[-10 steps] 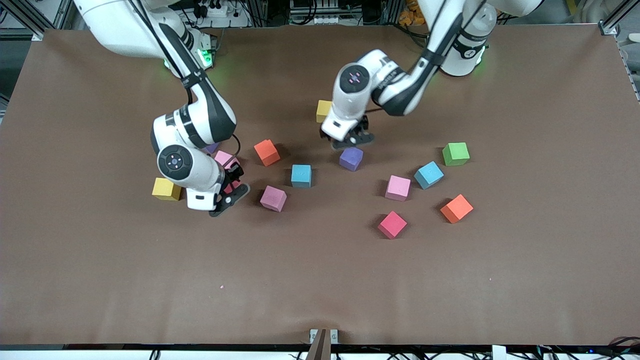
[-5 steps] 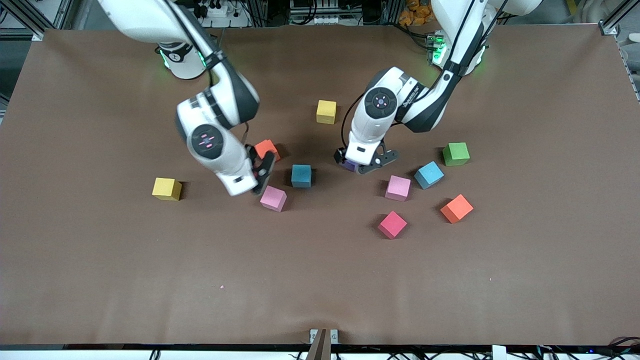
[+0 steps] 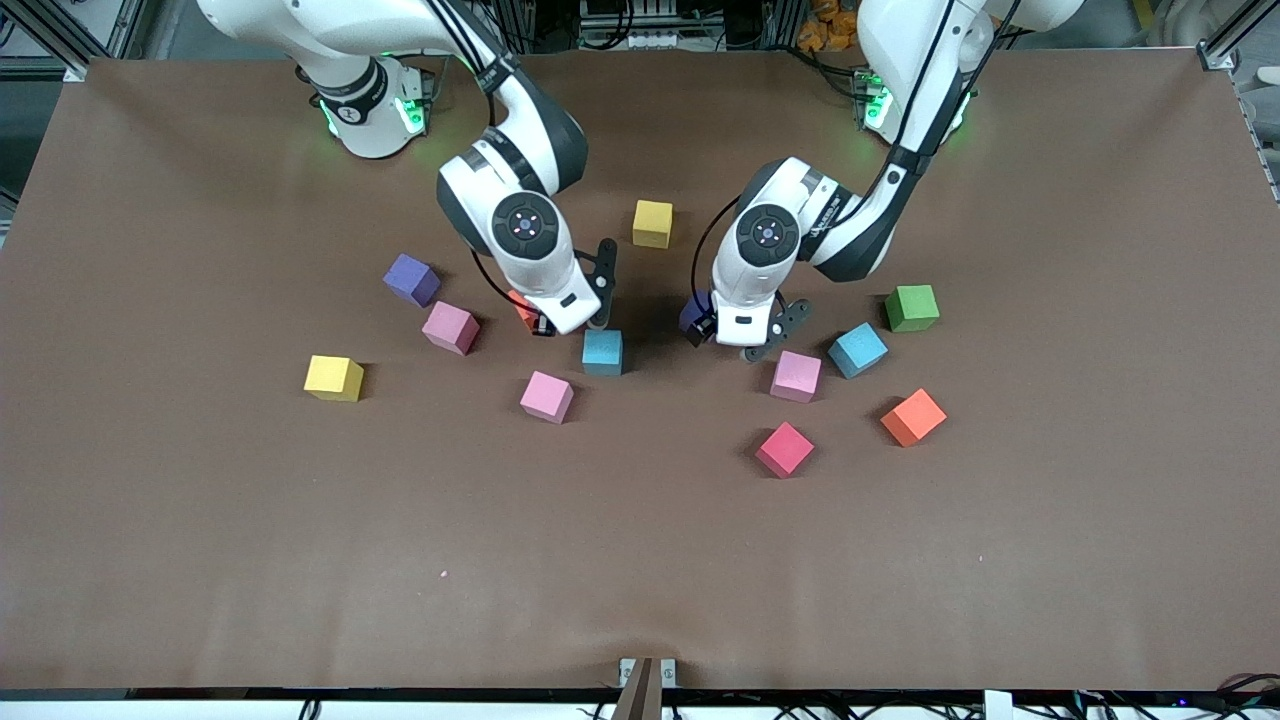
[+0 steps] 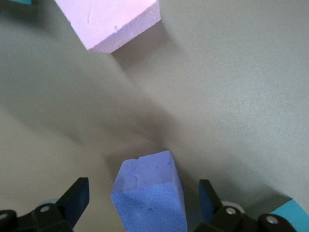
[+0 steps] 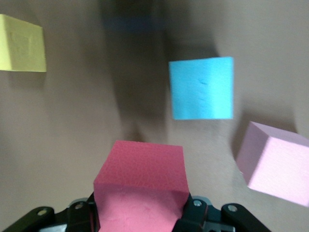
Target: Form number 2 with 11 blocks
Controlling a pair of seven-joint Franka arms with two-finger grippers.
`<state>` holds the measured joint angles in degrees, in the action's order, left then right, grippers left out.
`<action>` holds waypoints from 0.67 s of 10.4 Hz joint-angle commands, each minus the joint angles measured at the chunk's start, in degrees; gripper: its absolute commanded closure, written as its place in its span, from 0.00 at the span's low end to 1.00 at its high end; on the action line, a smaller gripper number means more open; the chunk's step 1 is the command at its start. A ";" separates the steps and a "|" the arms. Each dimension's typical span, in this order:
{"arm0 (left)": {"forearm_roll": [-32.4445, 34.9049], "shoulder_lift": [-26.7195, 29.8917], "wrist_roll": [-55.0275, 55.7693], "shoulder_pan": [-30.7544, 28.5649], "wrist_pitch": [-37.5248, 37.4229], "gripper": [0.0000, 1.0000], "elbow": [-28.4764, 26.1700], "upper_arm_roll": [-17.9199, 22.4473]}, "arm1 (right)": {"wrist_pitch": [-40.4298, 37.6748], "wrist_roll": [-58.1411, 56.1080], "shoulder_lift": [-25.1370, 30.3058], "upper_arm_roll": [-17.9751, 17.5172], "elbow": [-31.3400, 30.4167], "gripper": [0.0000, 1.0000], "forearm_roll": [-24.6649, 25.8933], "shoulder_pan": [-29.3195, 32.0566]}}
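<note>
a robotics lab: brown-covered table framed by aluminium rails, cables at the bases.

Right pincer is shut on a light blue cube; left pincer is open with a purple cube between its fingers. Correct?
Not quite. The right pincer is shut on a red cube, as the right wrist view shows; the light blue cube lies apart from it. The left pincer is indeed open with the purple cube between its fingers.
</note>
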<state>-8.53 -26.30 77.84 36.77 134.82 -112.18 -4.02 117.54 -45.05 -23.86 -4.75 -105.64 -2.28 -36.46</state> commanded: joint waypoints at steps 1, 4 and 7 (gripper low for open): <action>-3.58 -0.59 1.00 0.23 0.53 0.00 1.00 0.15 | 3.91 1.18 3.72 0.35 -6.83 0.74 0.52 -5.62; -3.86 -1.81 1.17 0.32 0.62 0.00 0.91 0.15 | 5.95 6.70 4.87 0.35 -9.67 0.74 0.43 -11.69; -3.95 -3.40 1.44 0.32 0.62 0.00 1.08 0.15 | 6.12 12.77 4.79 0.27 -11.51 0.74 -0.09 -13.98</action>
<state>-11.15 -28.62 78.60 36.79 135.14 -112.07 -4.02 122.93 -34.83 -21.14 -4.77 -114.21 -2.28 -49.97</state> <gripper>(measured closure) 0.000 0.414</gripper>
